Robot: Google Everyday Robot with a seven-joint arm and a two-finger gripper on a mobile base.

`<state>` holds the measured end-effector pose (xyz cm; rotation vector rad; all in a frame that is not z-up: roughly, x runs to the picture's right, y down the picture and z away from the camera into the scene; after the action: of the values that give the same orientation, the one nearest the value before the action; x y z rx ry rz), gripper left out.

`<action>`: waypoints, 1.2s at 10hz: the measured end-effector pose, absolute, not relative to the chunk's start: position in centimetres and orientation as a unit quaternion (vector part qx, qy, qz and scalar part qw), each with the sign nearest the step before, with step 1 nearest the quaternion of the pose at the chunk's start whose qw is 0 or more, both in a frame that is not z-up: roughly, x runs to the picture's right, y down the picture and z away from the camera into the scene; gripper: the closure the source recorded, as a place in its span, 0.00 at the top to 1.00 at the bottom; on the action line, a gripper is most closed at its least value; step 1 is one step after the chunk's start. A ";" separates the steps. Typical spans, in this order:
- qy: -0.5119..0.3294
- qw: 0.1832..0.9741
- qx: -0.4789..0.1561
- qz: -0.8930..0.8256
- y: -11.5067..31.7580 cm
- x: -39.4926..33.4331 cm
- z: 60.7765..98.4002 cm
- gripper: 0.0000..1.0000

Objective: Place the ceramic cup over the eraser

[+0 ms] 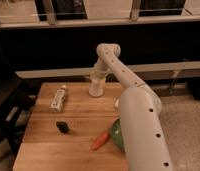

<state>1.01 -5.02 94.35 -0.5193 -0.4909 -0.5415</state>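
**The eraser lies nearer than the cup and off to its left**

The small white tapered ceramic cup [96, 88] stands upright near the far edge of the pale wooden surface [43, 150]. I cannot make out which end of it faces up. My tool [98, 76] sits right at the top of the cup, at the end of my white arm [135, 110]. I cannot tell whether the tool is spread or pinching the cup.

From the cup, the small black block eraser [63, 126] is well apart, toward the near edge and to the left in the view. As I judge it, the carry runs diagonally that way. A clear plastic bottle with a white label [58, 98] lies on its side to the left of the cup, close beside that diagonal, so I would lift the cup high enough to pass it. An orange carrot [99, 141] and a green bowl [117, 134] lie nearer than the cup, clear of the line to the eraser.
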 end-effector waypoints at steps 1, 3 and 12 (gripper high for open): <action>-0.238 0.901 -0.251 -0.262 -4.9 1.1 94.8 0.17; -0.249 0.893 -0.249 -0.280 -4.3 0.3 94.4 0.01; -0.289 0.858 -0.198 -0.375 -5.3 -1.8 82.5 0.00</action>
<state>-1.76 -5.34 82.45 -0.4151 -0.6078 -0.7884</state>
